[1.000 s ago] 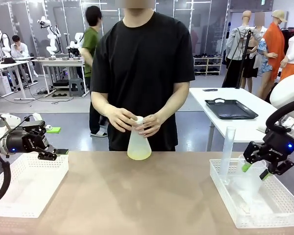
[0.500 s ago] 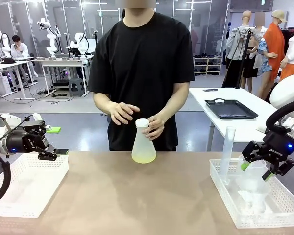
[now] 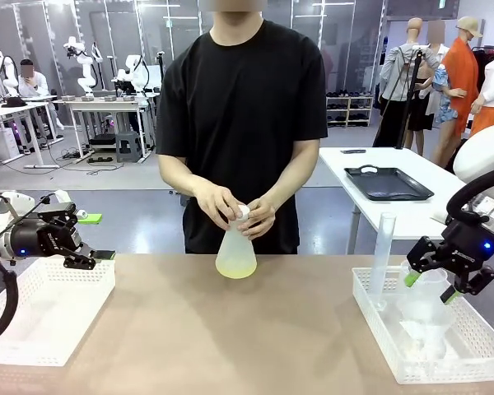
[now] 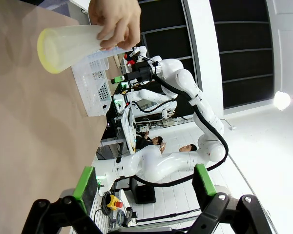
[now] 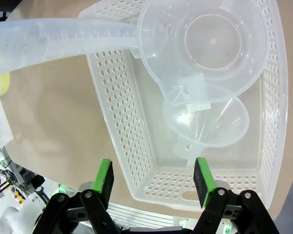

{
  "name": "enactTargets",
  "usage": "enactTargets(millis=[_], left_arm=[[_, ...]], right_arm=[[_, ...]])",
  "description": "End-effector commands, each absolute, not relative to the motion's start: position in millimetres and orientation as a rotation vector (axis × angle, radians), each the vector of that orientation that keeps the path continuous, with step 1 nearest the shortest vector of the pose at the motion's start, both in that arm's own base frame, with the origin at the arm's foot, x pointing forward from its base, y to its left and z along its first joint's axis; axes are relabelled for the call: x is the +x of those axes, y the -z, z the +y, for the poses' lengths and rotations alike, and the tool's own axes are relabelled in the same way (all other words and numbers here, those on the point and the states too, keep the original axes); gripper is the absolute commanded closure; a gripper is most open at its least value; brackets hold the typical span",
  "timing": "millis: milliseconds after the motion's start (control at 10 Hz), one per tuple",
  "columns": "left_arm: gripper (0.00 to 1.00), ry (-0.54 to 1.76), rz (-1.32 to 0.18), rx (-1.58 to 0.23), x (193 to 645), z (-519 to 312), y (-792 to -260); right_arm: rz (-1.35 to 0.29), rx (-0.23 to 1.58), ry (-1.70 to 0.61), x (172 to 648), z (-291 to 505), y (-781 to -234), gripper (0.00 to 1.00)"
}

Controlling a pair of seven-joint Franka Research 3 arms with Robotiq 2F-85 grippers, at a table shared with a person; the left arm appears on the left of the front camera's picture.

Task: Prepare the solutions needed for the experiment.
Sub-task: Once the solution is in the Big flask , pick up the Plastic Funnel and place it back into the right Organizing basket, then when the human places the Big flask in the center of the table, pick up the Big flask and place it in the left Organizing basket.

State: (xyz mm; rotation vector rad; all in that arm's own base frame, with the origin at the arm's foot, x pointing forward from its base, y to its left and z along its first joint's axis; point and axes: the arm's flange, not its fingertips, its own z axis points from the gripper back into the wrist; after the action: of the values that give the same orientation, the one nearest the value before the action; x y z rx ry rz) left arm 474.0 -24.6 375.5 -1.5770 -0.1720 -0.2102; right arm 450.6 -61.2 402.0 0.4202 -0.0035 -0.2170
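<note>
Right pincer (image 3: 428, 288): held wide, with nothing between the pads, and hung over the right basket (image 3: 379, 331), just above the beaker (image 3: 424, 306).
Left pincer (image 3: 95, 260): spread wide and empty, poised over the far edge of the left basket (image 3: 41, 329).
Solutions (image 3: 235, 267): seen as a shallow pale yellow layer at the bottom of the flask (image 3: 235, 247), at the far middle of the bench (image 3: 255, 329), well apart from both pincers.
Flask: gripped at its capped neck by the person's hands (image 3: 218, 202). Whether the base touches the bench cannot be told.
Right basket contents: the beaker, a funnel (image 5: 210, 122) and an upright graduated cylinder (image 3: 384, 255) are kept there.
Weight: the flask is judged light, since it is thin translucent plastic with little liquid inside.
Stiffness: the wall is likely stiff enough for a moderate squeeze, though it may flex under a hard one.
Slip risk: the smooth cone tapers upward, so pads set on it may slide.
Liquid: it is watery and will slosh if the flask is tilted or jerked.
Hold point: the neck just under the cap is judged best, as its walls run nearly parallel, and the flask should be kept upright.
</note>
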Motion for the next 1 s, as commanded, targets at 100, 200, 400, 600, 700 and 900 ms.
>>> enactTargets(millis=[100,200,400,600,700,900], left_arm=[[0.00,0.201,-0.186,-1.586,476.2,-27.1,-377.5],[0.00,0.201,-0.186,-1.586,476.2,-27.1,-377.5],[0.00,0.201,-0.186,-1.586,476.2,-27.1,-377.5],[0.00,0.201,-0.186,-1.586,476.2,-27.1,-377.5],[0.00,0.201,-0.186,-1.586,476.2,-27.1,-377.5],[0.00,0.201,-0.186,-1.586,476.2,-27.1,-377.5]], right_arm=[[-0.004,0.420,0.216,450.8,-60.4,-402.1,0.17],[-0.004,0.420,0.216,450.8,-60.4,-402.1,0.17],[-0.004,0.420,0.216,450.8,-60.4,-402.1,0.17],[-0.004,0.420,0.216,450.8,-60.4,-402.1,0.17],[-0.004,0.420,0.216,450.8,-60.4,-402.1,0.17],[-0.004,0.420,0.217,450.6,-61.2,-402.0,0.17]])
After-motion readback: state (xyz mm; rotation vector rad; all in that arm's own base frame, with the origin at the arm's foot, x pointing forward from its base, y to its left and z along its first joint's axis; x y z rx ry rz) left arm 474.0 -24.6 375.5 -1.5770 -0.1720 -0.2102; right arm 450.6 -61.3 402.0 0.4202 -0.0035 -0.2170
